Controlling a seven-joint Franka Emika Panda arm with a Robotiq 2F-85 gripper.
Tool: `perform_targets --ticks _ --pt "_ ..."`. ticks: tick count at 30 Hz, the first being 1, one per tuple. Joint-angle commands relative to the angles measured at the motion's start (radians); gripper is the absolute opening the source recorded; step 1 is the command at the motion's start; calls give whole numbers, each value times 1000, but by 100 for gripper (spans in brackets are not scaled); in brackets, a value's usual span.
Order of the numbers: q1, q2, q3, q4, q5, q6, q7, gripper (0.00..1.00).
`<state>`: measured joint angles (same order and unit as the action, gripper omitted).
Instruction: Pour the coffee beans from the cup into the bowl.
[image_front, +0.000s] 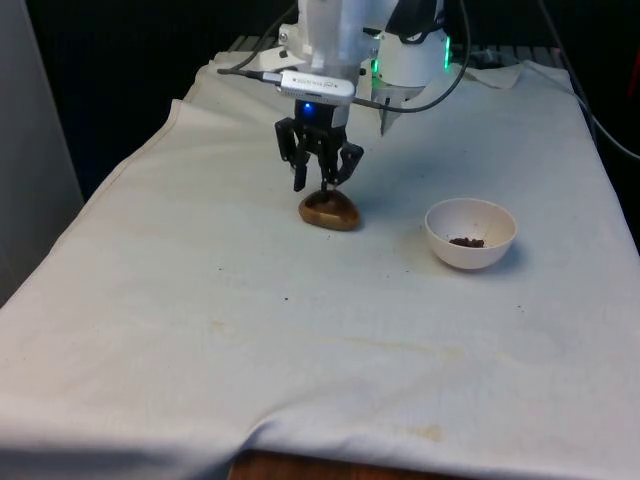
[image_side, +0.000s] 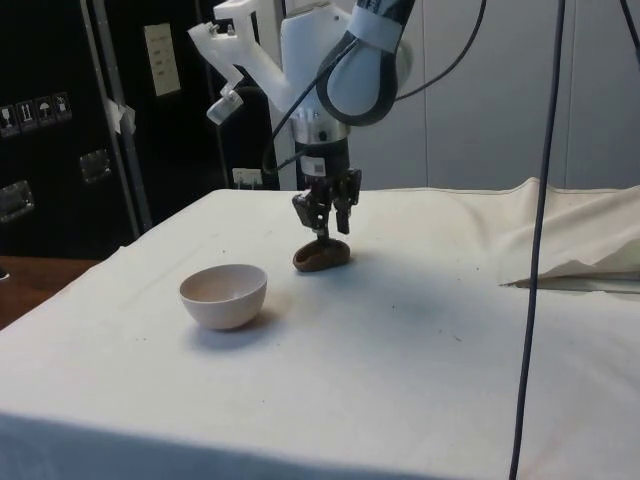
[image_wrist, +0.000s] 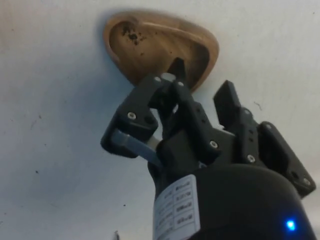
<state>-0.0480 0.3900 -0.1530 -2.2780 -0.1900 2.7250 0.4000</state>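
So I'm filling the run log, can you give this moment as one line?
pincer: open, over cup rim | wooden cup: on cloth, nearly empty | white bowl: holds coffee beans, apart from cup

The front view looks down the length of the white-clothed table (image_front: 200, 340) from its near end, raised and tilted down, facing the white robot arm (image_front: 335, 40); the side view sits lower at the table's flank, looking across the cloth (image_side: 420, 380); both take in the brown wooden cup (image_front: 329, 209) and the white round bowl (image_front: 471, 233); the wrist view rides just behind the black two-finger gripper (image_wrist: 200, 90), close above the cup (image_wrist: 160, 47), looking down on the cloth.
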Motion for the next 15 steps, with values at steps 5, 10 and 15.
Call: perform_targets --ticks 5,10,15 --pt "-11 -7 12 -11 28 15 -25 67" --pt "-9 -6 9 -10 25 13 -24 93" --pt "1 -13 -4 -4 9 -4 -12 100"
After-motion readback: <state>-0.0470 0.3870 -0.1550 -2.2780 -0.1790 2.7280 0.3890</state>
